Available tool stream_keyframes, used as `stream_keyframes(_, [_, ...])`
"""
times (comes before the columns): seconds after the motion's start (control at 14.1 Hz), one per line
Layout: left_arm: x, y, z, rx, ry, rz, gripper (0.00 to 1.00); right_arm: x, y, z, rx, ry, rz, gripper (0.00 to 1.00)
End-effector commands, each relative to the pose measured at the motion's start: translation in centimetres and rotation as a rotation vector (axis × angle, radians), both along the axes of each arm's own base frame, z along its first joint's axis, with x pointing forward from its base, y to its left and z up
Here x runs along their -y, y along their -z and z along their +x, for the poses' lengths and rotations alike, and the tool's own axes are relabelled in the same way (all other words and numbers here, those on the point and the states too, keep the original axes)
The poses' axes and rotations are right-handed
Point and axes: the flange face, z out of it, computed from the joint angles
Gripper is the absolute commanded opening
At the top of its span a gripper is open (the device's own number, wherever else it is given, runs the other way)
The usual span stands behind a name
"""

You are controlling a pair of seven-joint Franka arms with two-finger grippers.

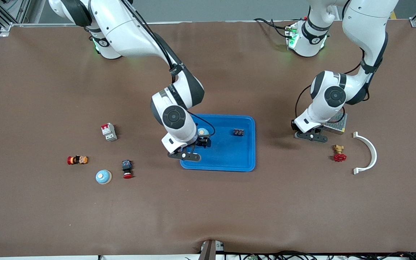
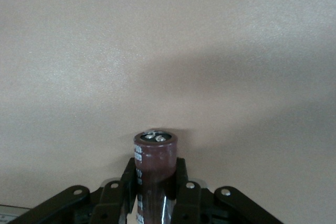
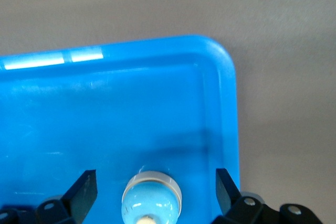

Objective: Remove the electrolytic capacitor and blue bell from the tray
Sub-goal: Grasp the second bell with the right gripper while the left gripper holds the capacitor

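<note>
My right gripper (image 1: 201,141) is open, low over the blue tray (image 1: 229,165) at its end toward the right arm. A light blue bell (image 1: 203,131) lies in the tray between the spread fingers, touching neither; the right wrist view shows the bell (image 3: 152,201) and the tray floor (image 3: 131,103). My left gripper (image 1: 311,136) is shut on a dark brown capacitor (image 2: 155,158), held on its side over bare table beside the tray toward the left arm's end. The capacitor is hidden in the front view.
A small black part (image 1: 238,132) lies in the tray. A second blue bell (image 1: 103,177), red button (image 1: 126,169), breaker (image 1: 109,131) and orange part (image 1: 77,160) lie toward the right arm's end. A silver box (image 1: 337,122), brass valve (image 1: 339,153) and white bracket (image 1: 368,153) lie near the left gripper.
</note>
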Motion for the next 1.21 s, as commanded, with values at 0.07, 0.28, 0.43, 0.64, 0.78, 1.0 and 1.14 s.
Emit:
stream_keyframes(0.07, [-0.7, -0.3, 0.3, 0.022, -0.069, -0.001, 0.0, -1.8, 0.6, -2.1, 0.016, 0.009, -0.035, 1.0])
stream_keyframes(0.28, [-0.6, -0.4, 0.5, 0.025, -0.102, -0.003, 0.0, -2.6, 1.8, -3.6, 0.018, 0.003, -0.07, 1.0])
stream_keyframes(0.43, [-0.6, -0.3, 0.6, 0.025, -0.103, -0.003, 0.0, -2.7, 1.9, -3.7, 0.022, -0.006, -0.077, 1.0])
stream_keyframes(0.64, [-0.5, 0.2, 0.5, 0.016, -0.101, -0.002, 0.0, -2.9, 2.4, -3.9, 0.027, -0.009, -0.076, 1.0])
stream_keyframes(0.78, [-0.4, 0.5, 0.5, 0.019, -0.1, -0.004, 0.0, -2.9, 3.0, -4.0, 0.034, -0.007, -0.071, 1.0])
stream_keyframes(1.0, [-0.4, 0.9, 0.5, 0.023, -0.1, -0.007, 0.0, -3.1, 4.1, -4.5, 0.061, -0.012, -0.056, 1.0])
stream_keyframes(1.14, [-0.4, 0.9, 0.5, 0.023, -0.1, -0.007, 0.0, -3.0, 4.3, -4.5, 0.059, -0.012, -0.058, 1.0])
